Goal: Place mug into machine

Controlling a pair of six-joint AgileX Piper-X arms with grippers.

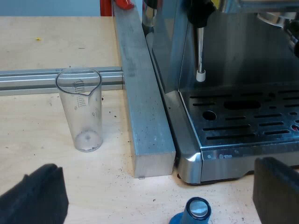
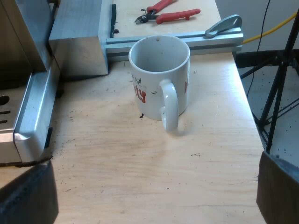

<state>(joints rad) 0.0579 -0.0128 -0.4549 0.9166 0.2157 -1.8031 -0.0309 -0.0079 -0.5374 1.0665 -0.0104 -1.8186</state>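
A white mug (image 2: 159, 81) with red lettering stands upright on the wooden table, its handle turned toward my right gripper (image 2: 154, 196). That gripper is open and sits a short way back from the mug, nothing between its fingers. The espresso machine (image 2: 23, 107) shows its corner and drip tray edge beside the mug. In the left wrist view the machine's slotted drip tray (image 1: 243, 116) lies under the steam wand (image 1: 200, 51). My left gripper (image 1: 159, 191) is open, low over the table before the machine's corner, holding nothing.
A clear measuring glass (image 1: 81, 109) stands near an aluminium bar (image 1: 142, 102) beside the machine. A blue tamper (image 1: 196, 212) sits just under my left gripper. Red-handled pliers (image 2: 163, 14) lie beyond an aluminium rail (image 2: 187, 39). The table edge (image 2: 247, 107) is close to the mug.
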